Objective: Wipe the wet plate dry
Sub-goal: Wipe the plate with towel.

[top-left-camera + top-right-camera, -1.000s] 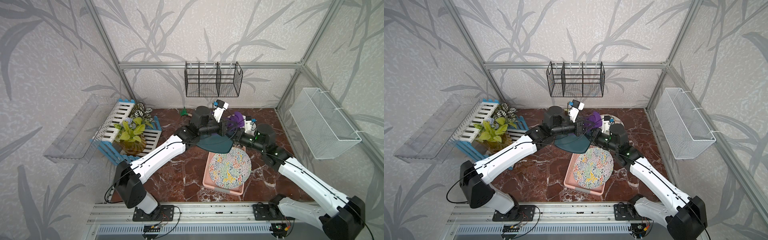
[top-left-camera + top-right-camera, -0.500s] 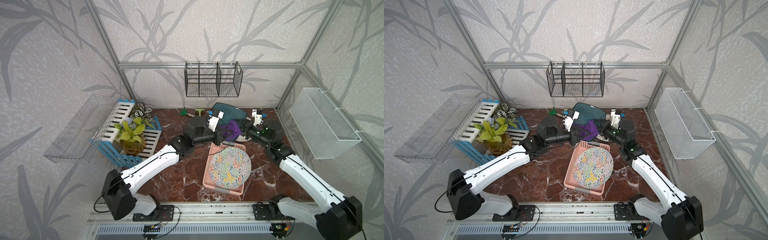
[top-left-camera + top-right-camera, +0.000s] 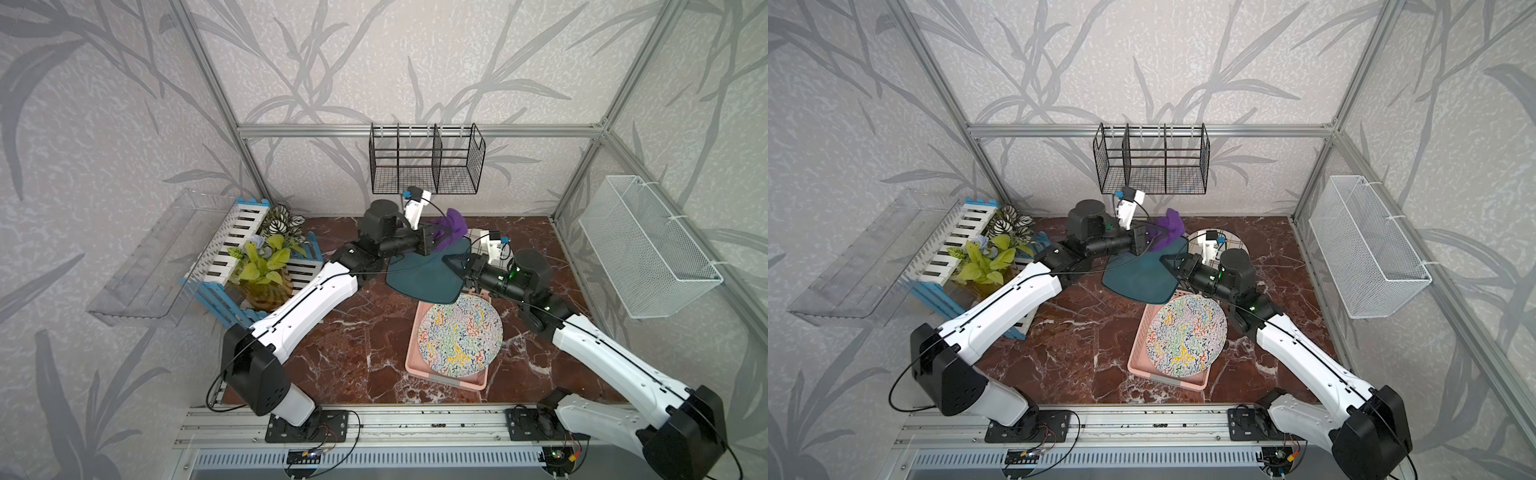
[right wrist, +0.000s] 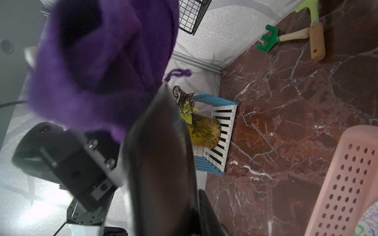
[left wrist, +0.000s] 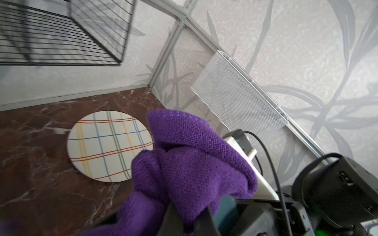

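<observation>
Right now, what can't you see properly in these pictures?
- Wetness on the teal plate: any droplets are too small in both top views, and it is blurred, too close, in the right wrist view.
- Left tool: mostly covered by the purple cloth, left wrist view.
- Plaid plate: partly behind the right arm in a top view.
- Pink tray: cut off by the picture's edge, right wrist view.

The left arm (image 3: 307, 303) and right arm (image 3: 615, 361) wear white shells between black joints, thin black cables (image 5: 267, 157) alongside. Silver screws (image 4: 110, 162) stud the black left gripper (image 3: 435, 240)
</observation>
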Robot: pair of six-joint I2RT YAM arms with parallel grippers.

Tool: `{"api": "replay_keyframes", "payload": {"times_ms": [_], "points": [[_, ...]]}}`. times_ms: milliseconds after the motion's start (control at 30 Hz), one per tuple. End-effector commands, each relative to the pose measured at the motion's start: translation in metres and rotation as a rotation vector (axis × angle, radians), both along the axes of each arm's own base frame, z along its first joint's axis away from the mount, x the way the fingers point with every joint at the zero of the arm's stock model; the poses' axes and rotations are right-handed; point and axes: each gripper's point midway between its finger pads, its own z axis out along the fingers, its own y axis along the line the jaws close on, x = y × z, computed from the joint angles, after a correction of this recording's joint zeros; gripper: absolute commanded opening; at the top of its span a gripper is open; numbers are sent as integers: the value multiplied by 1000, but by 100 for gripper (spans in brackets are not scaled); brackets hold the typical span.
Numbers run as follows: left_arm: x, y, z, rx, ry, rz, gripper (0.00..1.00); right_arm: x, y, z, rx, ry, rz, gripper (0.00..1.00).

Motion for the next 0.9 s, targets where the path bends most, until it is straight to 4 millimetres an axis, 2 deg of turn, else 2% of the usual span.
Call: {"api": "replay_keyframes", "payload": {"times_ms": [0,67,133,233,333,467,567,633,733,867], "points": [[-17,-8,-75,138,192,-53,0,-34,-32,146,220,-476,-9,0],[-7,17,-49,11,185,12,0,-21,-57,150,245,-454,-91,0],[6,52,-22,-108,176,106,0,-12,-80,152,291,-431,-149,0],[11,100,24,-276,132,181,0,-17,-102,170,390,-478,-164,0],[5,124,60,-463,134,147,0,-30,-107,192,470,-551,-136,0],[-10,133,99,-769,225,-1,0,-46,-108,222,583,-626,-72,0],[-16,131,121,-907,297,-123,0,-51,-91,229,590,-634,-14,0],[-22,132,137,-987,316,-187,0,-48,-74,222,561,-608,13,0],[-33,137,156,-1091,320,-258,0,-34,-61,202,535,-548,-1,0],[-43,136,163,-1164,389,-303,0,-25,-35,184,531,-512,56,0]]}}
